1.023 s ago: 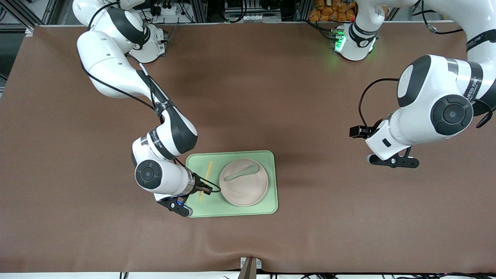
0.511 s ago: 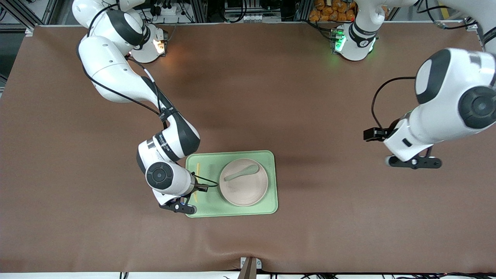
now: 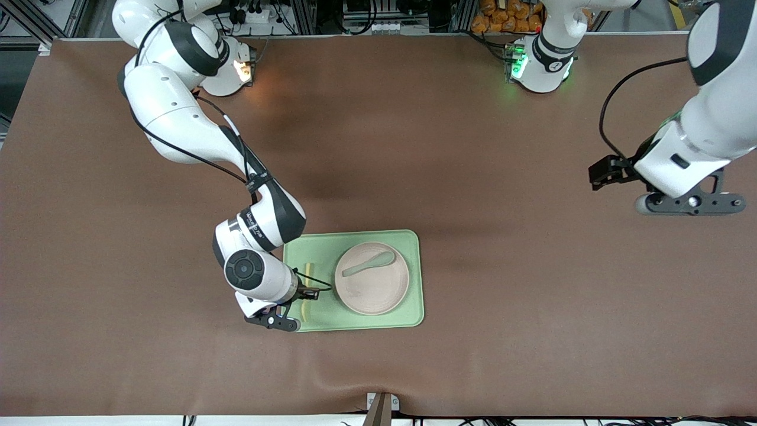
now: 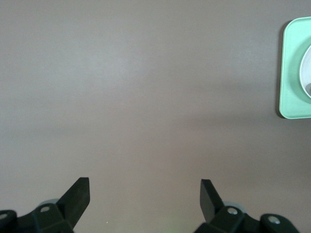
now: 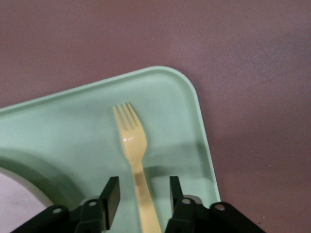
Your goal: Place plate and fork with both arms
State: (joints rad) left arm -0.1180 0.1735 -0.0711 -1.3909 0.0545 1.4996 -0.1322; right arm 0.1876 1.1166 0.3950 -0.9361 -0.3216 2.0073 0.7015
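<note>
Your right gripper (image 5: 140, 191) is low over the tray (image 3: 408, 278), at the tray's end toward the right arm, and the fork (image 5: 133, 160) runs straight between its fingers (image 5: 111, 194). The fingers stand parted with a gap on each side of the handle, so they are not clamping it; the fork appears to lie flat on the tray floor, though contact under the handle is hidden. Its long axis runs out from the gripper, tines pointing away toward the tray's rounded corner. The plate (image 3: 372, 278) sits on the tray beside the fork, toward the left arm's end, with a spoon (image 3: 368, 264) resting in it.

Your left gripper (image 4: 145, 194) is rising with fingers wide and empty over bare table (image 3: 502, 177), well apart from the tray. The right arm is by far the nearer to fork and plate.

Small lettering circles the right arm's wrist band, but you cannot read it here.
</note>
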